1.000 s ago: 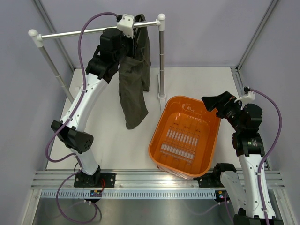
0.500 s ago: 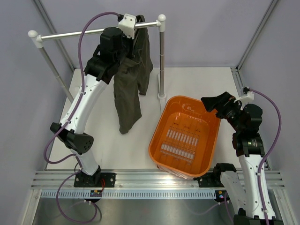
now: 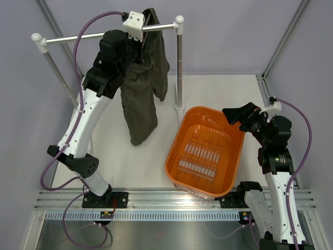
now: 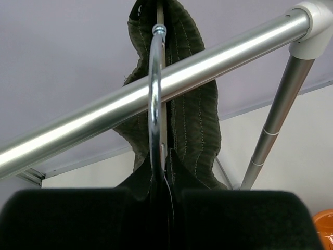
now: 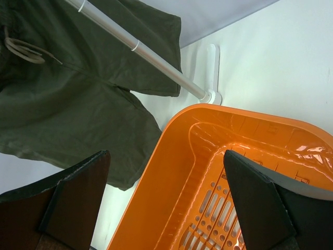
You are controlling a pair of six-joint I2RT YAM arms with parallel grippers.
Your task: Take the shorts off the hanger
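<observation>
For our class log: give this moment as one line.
left tool shut on hanger; hook over rail; shorts on hanger; right tool open near basket

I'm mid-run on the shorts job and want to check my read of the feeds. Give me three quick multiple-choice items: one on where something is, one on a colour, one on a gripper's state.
1. The hanger hangs by its metal hook:
A. over the silver rail
B. on the basket's rim
C. flat on the table

2. The basket is:
A. blue
B. orange
C. white

3. The right gripper is:
A. open and holding nothing
B. shut on the shorts
C. shut on the basket's rim

Answers:
1 A, since the left wrist view shows the hook curving over the rail.
2 B, since its plastic is bright orange in both the top and right wrist views.
3 A, since its two fingers stand wide apart above the basket with nothing between them.
</observation>
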